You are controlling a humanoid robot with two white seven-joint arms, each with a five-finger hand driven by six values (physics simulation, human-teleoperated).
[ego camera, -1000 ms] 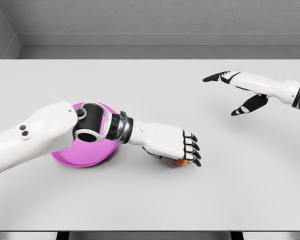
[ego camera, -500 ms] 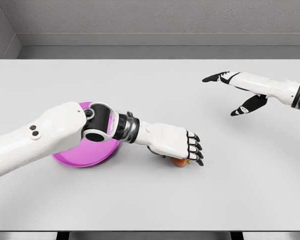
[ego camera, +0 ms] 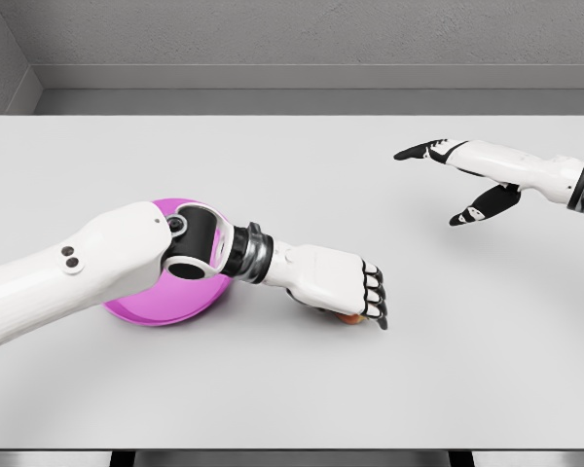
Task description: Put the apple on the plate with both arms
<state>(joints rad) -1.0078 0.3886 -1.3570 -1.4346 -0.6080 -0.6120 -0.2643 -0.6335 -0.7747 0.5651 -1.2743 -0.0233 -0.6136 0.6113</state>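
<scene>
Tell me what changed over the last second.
The left hand sank lower over the apple, fingers curling further around it, so less of the fruit shows; its forearm slid further across the pink plate. The apple, plate and raised right hand stayed put.

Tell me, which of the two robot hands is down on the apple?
The left robot hand, beside the pink plate. Its fingers curl over the apple on the table. The right robot hand hangs apart, fingers spread, holding nothing.
</scene>
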